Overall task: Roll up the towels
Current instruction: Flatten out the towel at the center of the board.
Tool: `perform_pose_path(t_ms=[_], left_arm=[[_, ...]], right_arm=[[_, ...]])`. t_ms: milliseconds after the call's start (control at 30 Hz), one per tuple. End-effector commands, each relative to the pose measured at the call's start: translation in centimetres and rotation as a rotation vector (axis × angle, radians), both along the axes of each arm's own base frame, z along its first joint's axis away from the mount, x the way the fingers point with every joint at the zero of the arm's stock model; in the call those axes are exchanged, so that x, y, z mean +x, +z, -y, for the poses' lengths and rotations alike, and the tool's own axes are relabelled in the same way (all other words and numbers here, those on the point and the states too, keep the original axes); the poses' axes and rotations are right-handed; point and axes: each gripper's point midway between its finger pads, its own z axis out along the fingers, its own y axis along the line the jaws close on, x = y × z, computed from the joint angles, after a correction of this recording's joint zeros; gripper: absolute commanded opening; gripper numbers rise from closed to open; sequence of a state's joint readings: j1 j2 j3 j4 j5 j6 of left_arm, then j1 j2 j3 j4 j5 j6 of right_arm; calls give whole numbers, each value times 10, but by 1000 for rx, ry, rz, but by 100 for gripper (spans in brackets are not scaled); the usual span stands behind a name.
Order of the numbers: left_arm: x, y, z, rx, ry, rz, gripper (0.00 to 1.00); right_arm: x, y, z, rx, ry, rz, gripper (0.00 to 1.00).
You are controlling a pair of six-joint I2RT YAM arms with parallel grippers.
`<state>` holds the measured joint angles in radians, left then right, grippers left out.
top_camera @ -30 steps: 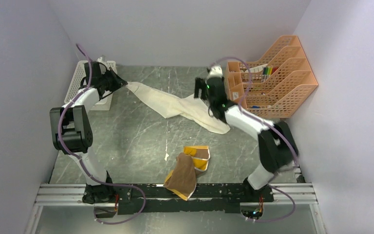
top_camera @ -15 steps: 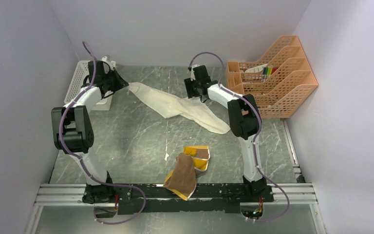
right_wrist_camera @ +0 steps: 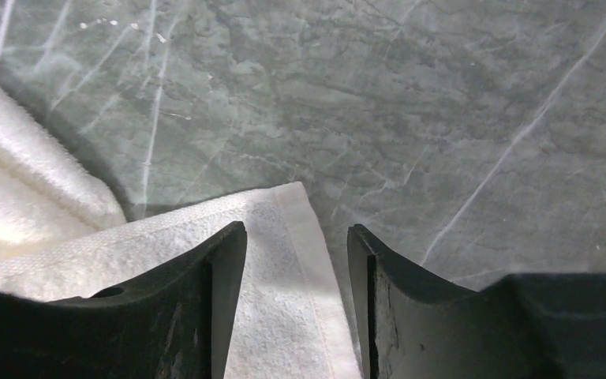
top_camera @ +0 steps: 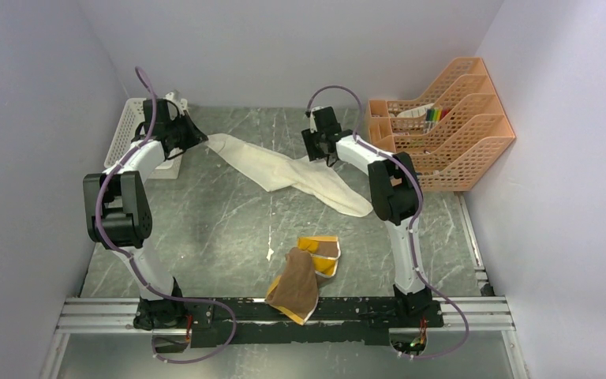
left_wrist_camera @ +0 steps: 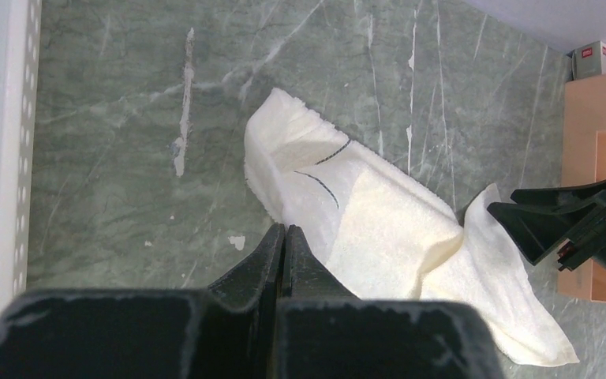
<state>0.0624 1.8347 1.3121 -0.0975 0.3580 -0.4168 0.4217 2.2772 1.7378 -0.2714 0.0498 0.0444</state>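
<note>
**Status: both towels unrolled, first one being prepared**

The cream towel (top_camera: pixel 284 170) lies across the far half of the tabletop (top_camera: pixel 221 221). It is drawn out in a long strip from far left to centre right, twisted and bunched in the middle. It is neither flat nor rolled. The brown towel (top_camera: pixel 293 288) lies crumpled at the near edge, between the two arm bases, with its mustard-yellow reverse showing (no tool is near it).

The left tool (left_wrist_camera: pixel 284 229) is at the left end of the strip, jaws pressed together. The cloth runs right up to the tips, so an edge of the cream towel is judged to be pinched there. The right tool (right_wrist_camera: pixel 296 233) sits low over the opposite end with its jaws apart. A hemmed corner lies on the tabletop between them, not gripped.

Progress: no roll has been begun on either towel. The step in hand is judged to be securing a second corner so that the cream towel can be spread flat. Remaining: flatten and roll the cream towel, then repeat in full for the brown towel.

A white basket (top_camera: pixel 126 130) stands at far left and an orange tray rack (top_camera: pixel 450 134) at far right.
</note>
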Motion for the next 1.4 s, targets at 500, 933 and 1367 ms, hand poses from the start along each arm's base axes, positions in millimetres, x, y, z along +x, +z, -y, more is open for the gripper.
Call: perform_pose_path(t_ms=[500,933,1367], left_arm=[[7,11,-7,60,26,23,7],[32,144,-67,31,220,234,7],[-42,271,-62,71,231,429,7]], right_arm=[[5,-45,23,-61,-23,-50,0],[34,250,124,180,-279,542,0],[-107,413,140,384,-195,976,0]])
